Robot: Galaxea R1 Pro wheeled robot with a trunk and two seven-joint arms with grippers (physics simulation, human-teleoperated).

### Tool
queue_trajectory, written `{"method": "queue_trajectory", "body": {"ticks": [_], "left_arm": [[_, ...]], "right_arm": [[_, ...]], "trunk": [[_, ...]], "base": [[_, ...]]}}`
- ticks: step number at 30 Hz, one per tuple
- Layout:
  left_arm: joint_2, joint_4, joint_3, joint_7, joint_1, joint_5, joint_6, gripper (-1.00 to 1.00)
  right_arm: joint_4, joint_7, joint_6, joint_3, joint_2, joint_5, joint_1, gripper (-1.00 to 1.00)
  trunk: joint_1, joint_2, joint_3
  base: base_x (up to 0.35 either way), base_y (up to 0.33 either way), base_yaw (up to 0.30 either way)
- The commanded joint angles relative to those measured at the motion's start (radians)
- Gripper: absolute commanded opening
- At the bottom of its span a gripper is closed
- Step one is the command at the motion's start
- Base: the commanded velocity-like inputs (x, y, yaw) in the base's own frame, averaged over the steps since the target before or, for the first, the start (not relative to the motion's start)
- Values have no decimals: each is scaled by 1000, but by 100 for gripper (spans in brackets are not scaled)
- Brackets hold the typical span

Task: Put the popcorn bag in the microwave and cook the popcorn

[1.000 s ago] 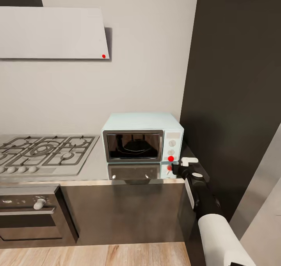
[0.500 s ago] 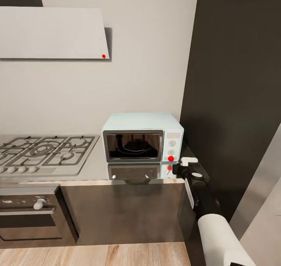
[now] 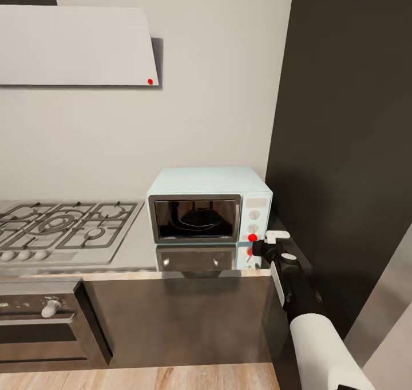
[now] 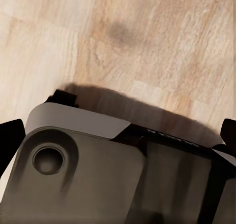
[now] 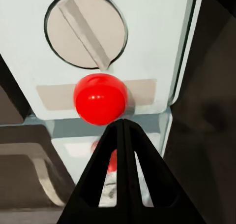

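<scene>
Sitting on the countertop at its right end, against the dark tall cabinet, the microwave is showing its door shut; a dark rounded shape is glinting behind the glass, possibly the popcorn bag, though the reflections are making that uncertain. At the 5 o'clock corner of the microwave's front, the red button is lying directly ahead of the right gripper, whose fingers are pressed together into one wedge in the right wrist view, holding nothing; their tip is reaching the button's lower edge, just below the round knob. Compared with the pictures of a second ago, the head camera is sitting slightly nearer and lower, so the whole scene is shifting, while the arm is keeping its station at the panel. This is suggesting the pressing step is in hand and heating is about to start. Farther out, at 9 o'clock, the gas hob is lying idle. The left gripper is hanging over the wooden floor with its fingers spread, empty.
</scene>
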Motion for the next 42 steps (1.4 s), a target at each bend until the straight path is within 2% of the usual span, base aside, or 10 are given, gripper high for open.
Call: {"method": "queue_trajectory", "body": {"ticks": [1,9,30,42], "left_arm": [[0,2,-8,-4,-1,11,-4,100],[0,2,-8,-4,-1,16,-5,100],[0,2,-8,-4,-1,18,-5,100],[-4,2,-8,-3,-1,19,-5,100]], "right_arm": [[-2,9,4,-5,1,10,-1,-100],[44,3,4,-6,2,8,-1,-100],[49,4,4,-6,3,8,-1,-100],[22,6,18,-4,2,20,-1,-100]], "trunk": [[0,-1,-1],[0,-1,-1],[0,-1,-1],[0,-1,-1]], "base": [[201,0,0],[132,0,0],[59,0,0],[-311,0,0]]}}
